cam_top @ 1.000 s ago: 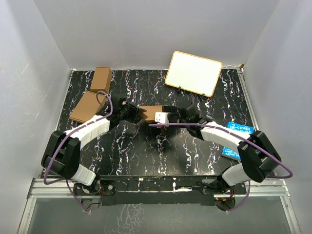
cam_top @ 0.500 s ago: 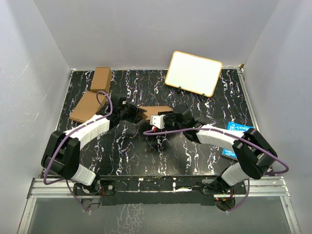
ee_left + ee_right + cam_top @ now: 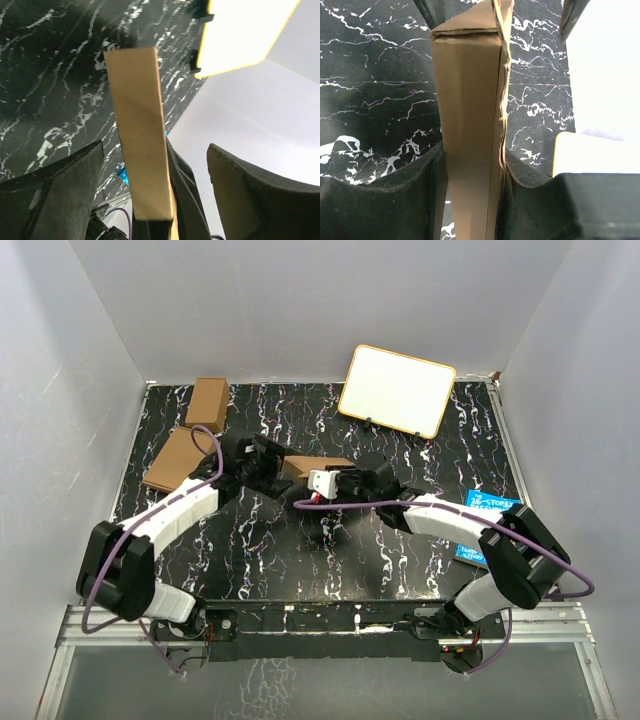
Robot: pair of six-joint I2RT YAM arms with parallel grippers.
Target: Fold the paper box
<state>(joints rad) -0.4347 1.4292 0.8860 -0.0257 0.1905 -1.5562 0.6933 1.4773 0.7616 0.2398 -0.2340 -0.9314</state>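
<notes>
Brown paper box (image 3: pixel 310 467) at table (image 3: pixel 260 550) centre, pinched edge-on by right gripper (image 3: pixel 472 155); left gripper (image 3: pixel 155 150) spread wide, not touching it. Risk: w/ one-sided hold, box could twist or flaps spring open.

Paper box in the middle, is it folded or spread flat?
Folded: the paper box shows a narrow closed side, clamped in the right end effector.

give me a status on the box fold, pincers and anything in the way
Left pincer open around paper box, gaps both sides. Right pincer shut on it. Nearest carton far left, apart from it.
</notes>
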